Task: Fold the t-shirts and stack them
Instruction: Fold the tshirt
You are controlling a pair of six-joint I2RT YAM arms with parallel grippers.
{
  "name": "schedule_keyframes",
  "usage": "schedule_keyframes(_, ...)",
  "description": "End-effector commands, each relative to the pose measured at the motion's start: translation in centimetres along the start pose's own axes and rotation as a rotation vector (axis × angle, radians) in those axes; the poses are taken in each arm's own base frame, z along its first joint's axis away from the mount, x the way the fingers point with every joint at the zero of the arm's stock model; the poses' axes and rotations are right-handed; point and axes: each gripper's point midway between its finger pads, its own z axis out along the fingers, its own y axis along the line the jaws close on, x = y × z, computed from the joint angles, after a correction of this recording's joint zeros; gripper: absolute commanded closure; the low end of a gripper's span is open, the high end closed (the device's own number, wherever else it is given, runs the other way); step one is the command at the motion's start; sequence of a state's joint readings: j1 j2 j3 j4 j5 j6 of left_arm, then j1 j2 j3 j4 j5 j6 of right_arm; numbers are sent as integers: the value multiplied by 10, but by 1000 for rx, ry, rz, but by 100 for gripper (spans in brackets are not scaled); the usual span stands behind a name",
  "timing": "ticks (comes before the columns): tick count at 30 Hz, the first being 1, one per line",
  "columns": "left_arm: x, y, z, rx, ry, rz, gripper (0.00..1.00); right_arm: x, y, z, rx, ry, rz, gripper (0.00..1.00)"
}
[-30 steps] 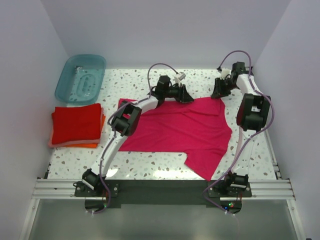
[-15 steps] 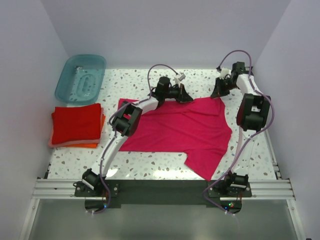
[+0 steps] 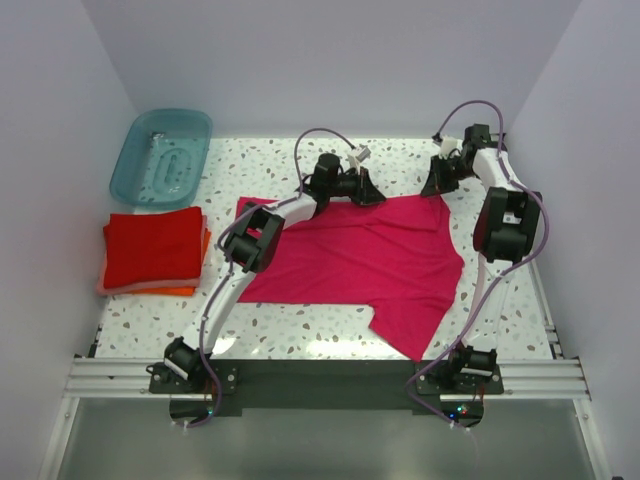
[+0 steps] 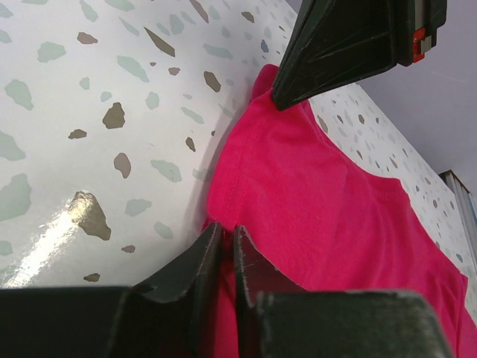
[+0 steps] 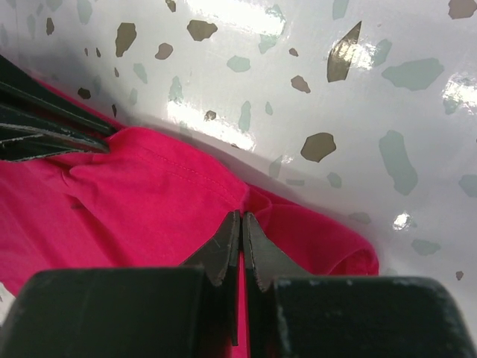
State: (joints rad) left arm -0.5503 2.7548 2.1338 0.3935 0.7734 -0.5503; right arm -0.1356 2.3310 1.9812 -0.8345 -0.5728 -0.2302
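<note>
A magenta-pink t-shirt [image 3: 360,260] lies spread in the middle of the speckled table [image 3: 300,325]. At the shirt's far edge, my left gripper [image 3: 372,193] pinches a fold of the hem [image 4: 226,235] between nearly closed jaws. At the far right corner, my right gripper [image 3: 438,186] is shut on a raised ridge of the same cloth [image 5: 241,220]. The other gripper's black fingers [image 4: 350,45] show close by in the left wrist view. On the left, a red folded t-shirt [image 3: 152,245] rests on an orange one [image 3: 190,290].
A translucent teal tub [image 3: 162,155] stands at the back left, just behind the folded stack. White walls enclose the table on the left, back and right. The metal rail [image 3: 320,378] with both arm bases runs along the near edge.
Both arms stay at the shirt's far edge. The left wrist has shifted very slightly, and the shirt lies as before.
</note>
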Motion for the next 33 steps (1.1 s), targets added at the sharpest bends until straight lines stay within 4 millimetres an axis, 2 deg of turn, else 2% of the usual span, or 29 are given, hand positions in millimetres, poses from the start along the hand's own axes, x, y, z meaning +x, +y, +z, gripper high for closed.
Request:
schedule_keyframes(1, -10, -1, 0, 10, -22, 46, 87, -21, 25, -28, -34, -66, -66, 100)
schedule_keyframes(2, -13, -4, 0, 17, -25, 55, 95, -20, 26, -28, -40, -62, -69, 100)
schedule_keyframes(4, -19, -13, -1, 51, -34, 78, 100, -21, 31, -32, -54, -67, -78, 100)
schedule_keyframes(7, -36, -35, -6, 114, -62, 148, 100, -22, 40, -43, -72, -73, -104, 100)
schedule_keyframes(9, -39, -48, -14, 134, -68, 172, 100, -18, 45, -50, -81, -64, -120, 100)
schedule_keyframes(12, -38, -64, -22, 185, -52, 188, 100, -9, 53, -61, -83, -53, -162, 100)
schedule_keyframes(13, -29, -64, -25, 188, -39, 186, 100, 0, 53, -60, -88, -36, -162, 100)
schedule_keyframes(14, -36, -74, -30, 198, -46, 208, 100, 2, 56, -65, -88, -36, -189, 100)
schedule_keyframes(15, -35, -79, -34, 214, -47, 227, 100, 6, 56, -65, -88, -26, -192, 100)
schedule_keyframes(16, -21, -78, -37, 212, -22, 213, 100, 12, 58, -65, -95, -11, -192, 100)
schedule_keyframes(17, -27, -88, -41, 225, -26, 250, 100, 19, 58, -66, -101, 12, -203, 100)
schedule_keyframes(18, -24, -90, -43, 226, -19, 259, 100, 23, 59, -67, -106, 23, -208, 100)
schedule_keyframes(24, 7, -97, -59, 219, 40, 250, 100, 53, 62, -70, -111, 84, -249, 100)
schedule_keyframes(29, 20, -113, -65, 239, 75, 271, 100, 76, 65, -77, -123, 133, -294, 100)
schedule_keyframes(33, 43, -125, -68, 264, 132, 258, 100, 90, 70, -80, -138, 154, -315, 100)
